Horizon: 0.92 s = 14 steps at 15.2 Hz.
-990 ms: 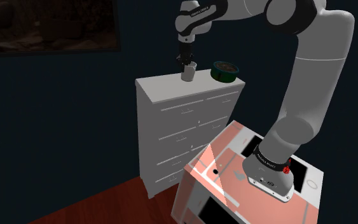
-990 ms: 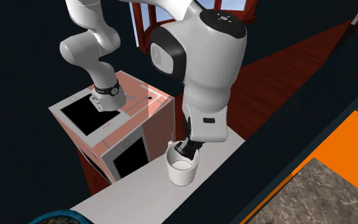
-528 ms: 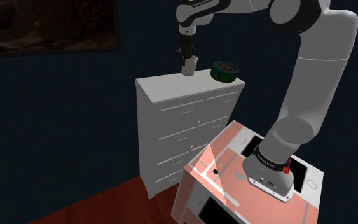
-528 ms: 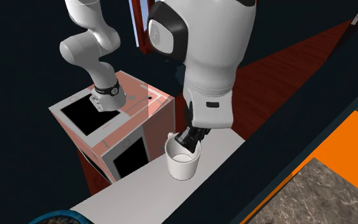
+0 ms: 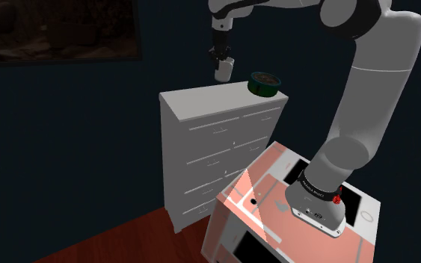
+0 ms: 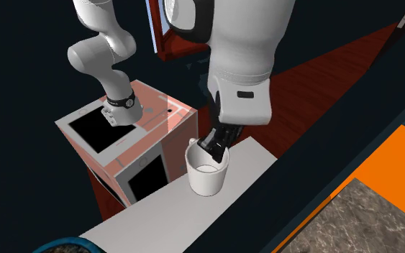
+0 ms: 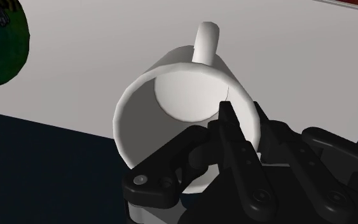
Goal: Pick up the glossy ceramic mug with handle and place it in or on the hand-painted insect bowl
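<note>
I have the gripper [image 7: 242,116] pinching the wall of a smooth white mug [image 7: 182,105] — round, loop-handled — above the white dresser [image 5: 201,104]; the green bowl [image 5: 264,84] seems rounded

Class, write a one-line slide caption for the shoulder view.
Black gripper holds the white mug above the white dresser, the green bowl standing on its top nearby.

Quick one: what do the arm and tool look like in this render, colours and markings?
Arm: white rounded links, dark joints, black lettered band and small red knob near its base. Tool: all black, two fingers.
</note>
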Each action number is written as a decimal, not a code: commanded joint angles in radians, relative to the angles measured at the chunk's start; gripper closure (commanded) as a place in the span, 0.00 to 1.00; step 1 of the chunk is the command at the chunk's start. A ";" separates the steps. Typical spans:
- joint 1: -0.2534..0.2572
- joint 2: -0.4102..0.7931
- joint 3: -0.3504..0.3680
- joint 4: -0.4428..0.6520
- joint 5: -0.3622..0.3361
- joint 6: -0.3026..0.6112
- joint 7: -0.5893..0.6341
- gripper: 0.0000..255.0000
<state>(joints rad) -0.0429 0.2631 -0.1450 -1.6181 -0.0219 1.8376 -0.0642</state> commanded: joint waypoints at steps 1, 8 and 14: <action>0.001 -0.008 0.000 0.020 -0.001 -0.028 0.000 1.00; 0.000 -0.011 -0.001 0.110 -0.001 -0.121 -0.004 1.00; -0.066 -0.032 -0.042 0.095 0.001 -0.122 -0.111 1.00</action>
<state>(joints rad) -0.0954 0.2380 -0.1781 -1.5210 -0.0210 1.7192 -0.1517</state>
